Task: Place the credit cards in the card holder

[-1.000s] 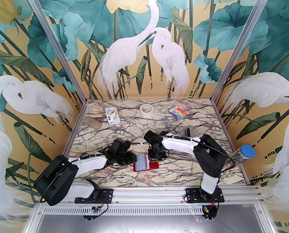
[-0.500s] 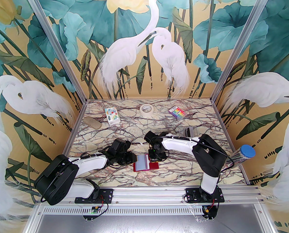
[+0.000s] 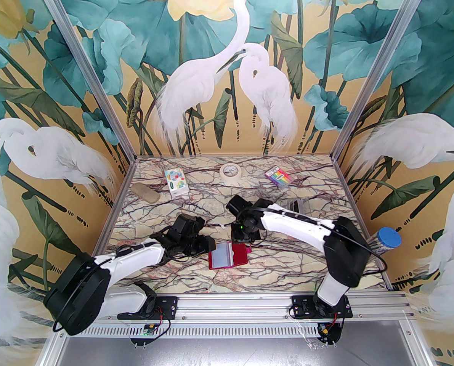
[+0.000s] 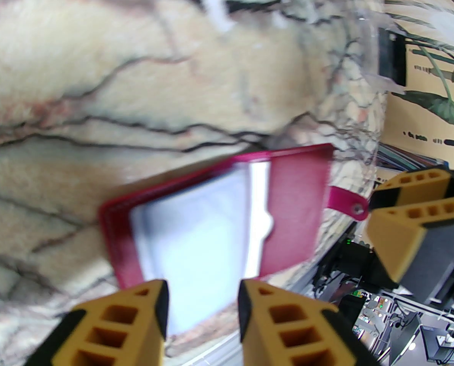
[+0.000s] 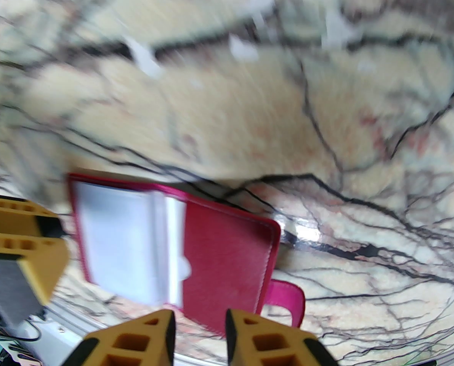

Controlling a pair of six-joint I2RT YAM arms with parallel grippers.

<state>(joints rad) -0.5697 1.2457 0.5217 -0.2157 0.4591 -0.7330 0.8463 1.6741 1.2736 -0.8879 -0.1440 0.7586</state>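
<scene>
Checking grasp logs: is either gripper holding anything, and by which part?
Nothing is held. The left gripper and right gripper both have empty gaps; the card holder lies open on the table, ungripped.

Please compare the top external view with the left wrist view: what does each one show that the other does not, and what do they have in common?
Top external adds the far table: a tape roll, a rainbow-striped packet and a printed white box. Left wrist adds close detail: the metal snap on the tab, and the left gripper seen open. Both show the card holder lying open on the marble table, pale inside facing up.
</scene>
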